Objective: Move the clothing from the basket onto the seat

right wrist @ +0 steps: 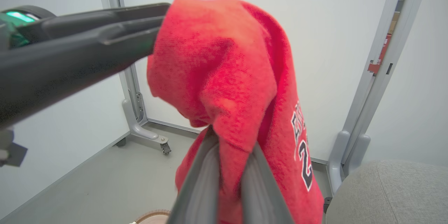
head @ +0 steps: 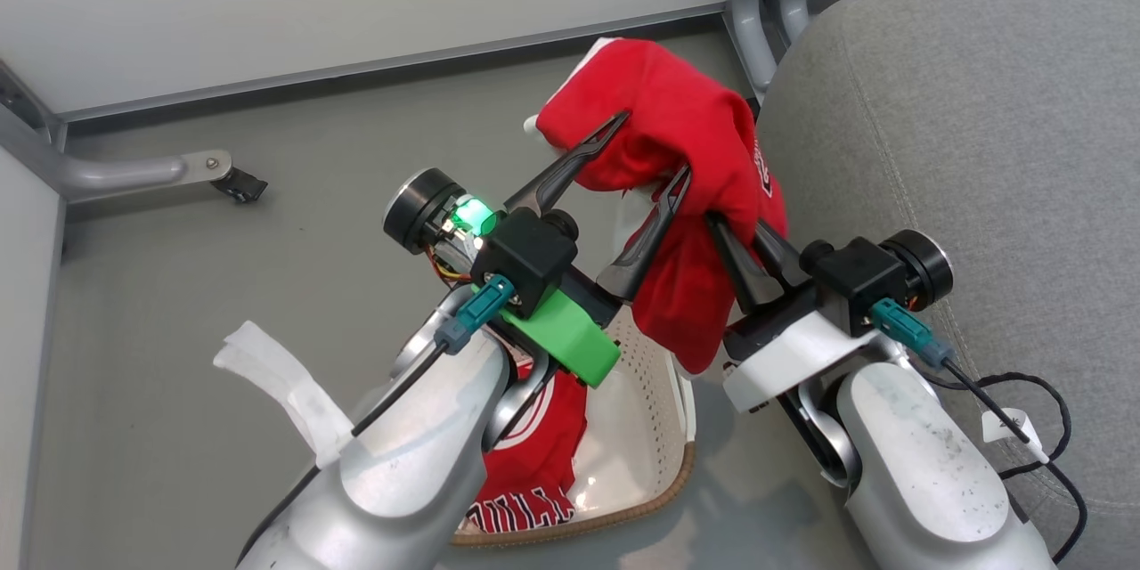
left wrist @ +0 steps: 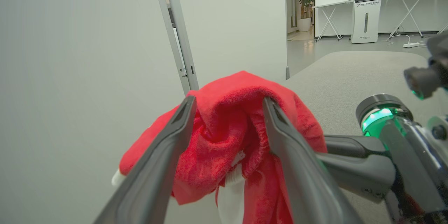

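The right gripper is clamped on a red garment, which hangs in the air at 12 o'clock from the basket in the head view. The left gripper has its fingers spread apart, with cloth bunched between them (touching both, not pinched). The seat lies at 3 o'clock of the garment, just beside it. A jersey lies in the basket, on its 9 o'clock side.
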